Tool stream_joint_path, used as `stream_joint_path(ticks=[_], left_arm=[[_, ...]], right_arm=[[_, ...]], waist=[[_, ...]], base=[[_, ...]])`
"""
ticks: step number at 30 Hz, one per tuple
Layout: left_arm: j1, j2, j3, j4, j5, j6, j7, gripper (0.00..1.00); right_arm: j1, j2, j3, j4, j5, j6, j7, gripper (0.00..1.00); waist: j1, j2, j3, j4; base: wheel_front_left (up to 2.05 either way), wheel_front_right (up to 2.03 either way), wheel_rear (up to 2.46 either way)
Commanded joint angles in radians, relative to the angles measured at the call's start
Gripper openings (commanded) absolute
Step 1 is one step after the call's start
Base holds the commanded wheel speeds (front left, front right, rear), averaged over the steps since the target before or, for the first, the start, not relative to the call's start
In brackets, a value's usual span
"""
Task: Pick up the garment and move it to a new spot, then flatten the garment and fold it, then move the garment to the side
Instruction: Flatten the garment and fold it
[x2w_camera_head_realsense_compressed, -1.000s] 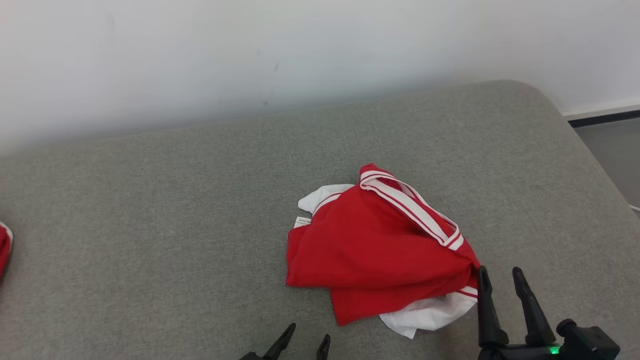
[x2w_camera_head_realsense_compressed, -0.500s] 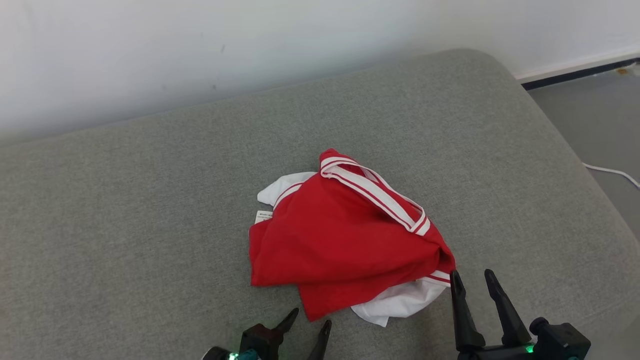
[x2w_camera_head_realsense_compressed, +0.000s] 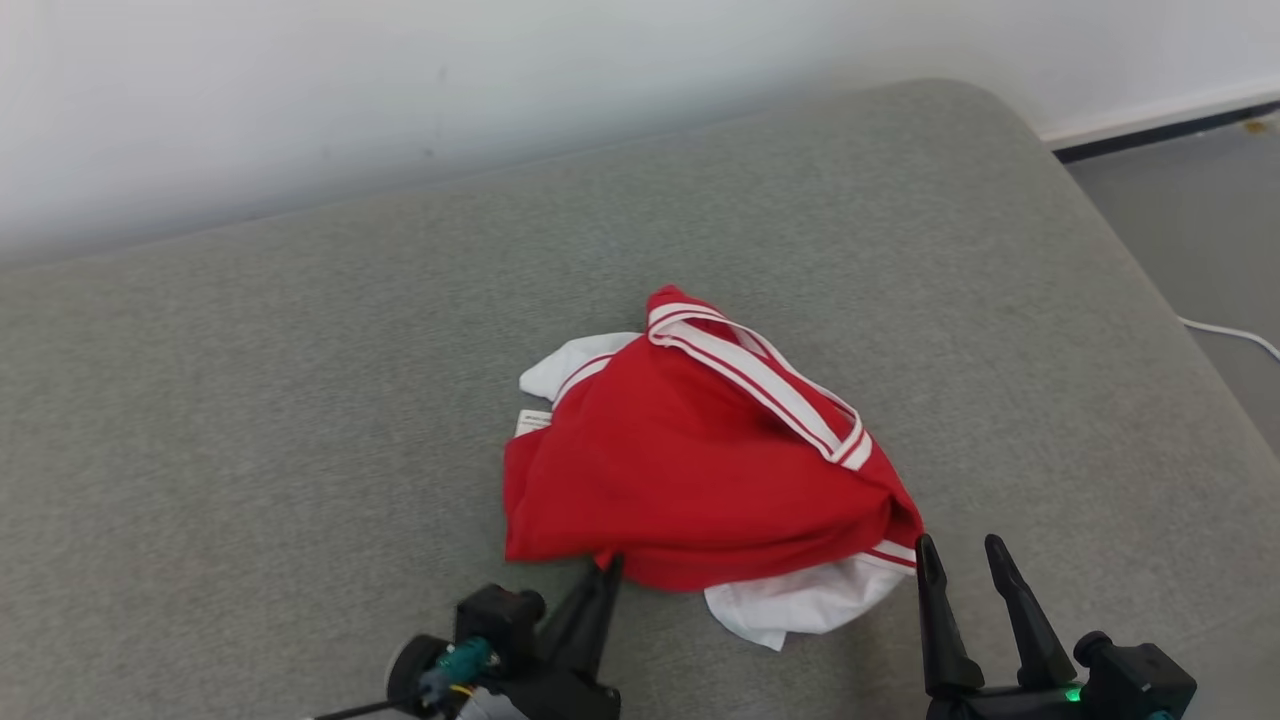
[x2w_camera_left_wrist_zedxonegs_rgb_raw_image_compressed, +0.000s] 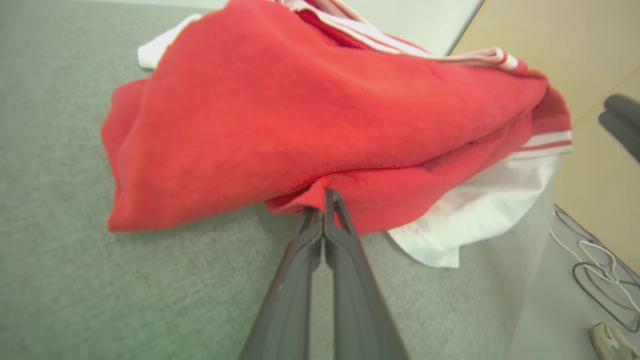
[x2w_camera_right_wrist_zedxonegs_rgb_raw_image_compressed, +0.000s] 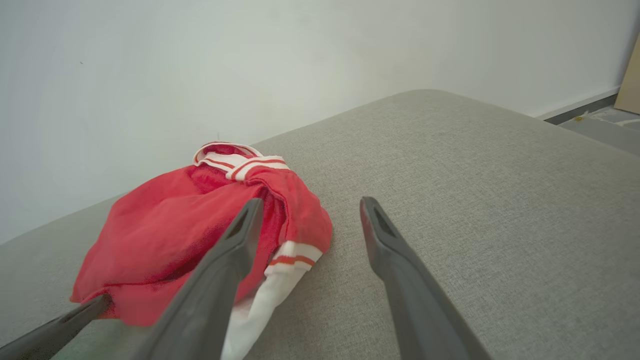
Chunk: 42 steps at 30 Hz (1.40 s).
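Observation:
A crumpled red garment (x2w_camera_head_realsense_compressed: 700, 460) with white striped trim and white lining lies in a heap on the grey cushioned surface (x2w_camera_head_realsense_compressed: 250, 400). My left gripper (x2w_camera_head_realsense_compressed: 608, 566) is shut on a fold of the garment's near red edge; the left wrist view shows the garment (x2w_camera_left_wrist_zedxonegs_rgb_raw_image_compressed: 300, 100) with the gripper (x2w_camera_left_wrist_zedxonegs_rgb_raw_image_compressed: 324, 200) pinching the fabric between touching fingertips. My right gripper (x2w_camera_head_realsense_compressed: 960, 548) stands open just right of the heap's near right corner, beside the white part, with nothing between its fingers. In the right wrist view the right gripper (x2w_camera_right_wrist_zedxonegs_rgb_raw_image_compressed: 310, 205) is beside the garment (x2w_camera_right_wrist_zedxonegs_rgb_raw_image_compressed: 190, 220).
A white wall (x2w_camera_head_realsense_compressed: 400, 90) runs behind the cushion. The cushion's rounded right edge drops to grey floor (x2w_camera_head_realsense_compressed: 1200, 230) with a white cable (x2w_camera_head_realsense_compressed: 1235, 335). The left wrist view shows cables (x2w_camera_left_wrist_zedxonegs_rgb_raw_image_compressed: 595, 280) and a shoe (x2w_camera_left_wrist_zedxonegs_rgb_raw_image_compressed: 612, 342) on the floor.
My left gripper has advanced to the garment's near edge and shut on the red fabric. The head camera has shifted. My right gripper stays open beside the heap.

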Motion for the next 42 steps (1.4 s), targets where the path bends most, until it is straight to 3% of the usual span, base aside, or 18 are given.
stream_joint_path(ticks=[1,11,17,24,25,26,37,42], left_arm=[[0.004,0.002,0.03,-0.033,0.013,0.01,-0.003,0.0],[0.157,0.044,0.336,-0.268,0.148,0.016,-0.003,0.0],[0.264,0.072,0.52,-0.354,0.179,0.019,-0.003,0.0],[0.362,0.042,0.579,-0.318,0.215,0.0,-0.003,0.0],[0.362,0.041,0.585,-0.309,0.22,0.001,-0.003,0.4],[0.36,0.037,0.594,-0.31,0.222,-0.003,-0.003,1.0],[0.368,0.003,0.633,-0.443,0.326,0.001,-0.003,1.0],[0.393,0.0,0.607,-0.469,0.381,0.022,-0.003,1.0]], right_arm=[[0.013,0.001,-0.005,0.001,-0.002,-0.002,0.0,1.0],[0.042,0.001,-0.024,0.0,-0.001,-0.002,0.0,1.0],[0.058,0.001,-0.025,0.0,-0.003,-0.002,0.0,1.0],[0.074,0.001,-0.023,0.008,-0.002,-0.002,0.0,1.0],[0.077,0.001,-0.022,0.01,-0.003,-0.002,0.0,1.0],[0.078,0.001,-0.02,0.012,-0.004,-0.002,0.0,1.0],[0.023,0.001,0.082,0.109,-0.081,-0.002,0.0,1.0],[-0.077,0.001,0.12,0.234,-0.109,-0.002,0.0,1.0]], waist=[[-0.0001,-0.0001,-0.01,0.042],[-0.0001,-0.0001,-0.059,0.198],[-0.0001,-0.0001,-0.085,0.249],[-0.0001,-0.0001,-0.108,0.271],[-0.0001,-0.0001,-0.111,0.274],[-0.0001,-0.0001,-0.114,0.277],[-0.0001,-0.0001,-0.147,0.327],[-0.0001,-0.0001,-0.154,0.353]], base=[[0.0,0.0,0.0],[0.0,0.0,0.0],[0.0,0.0,0.0],[0.0,0.0,0.0],[0.0,0.0,0.0],[0.0,0.0,0.0],[0.0,0.0,0.0],[0.0,0.0,0.0]])
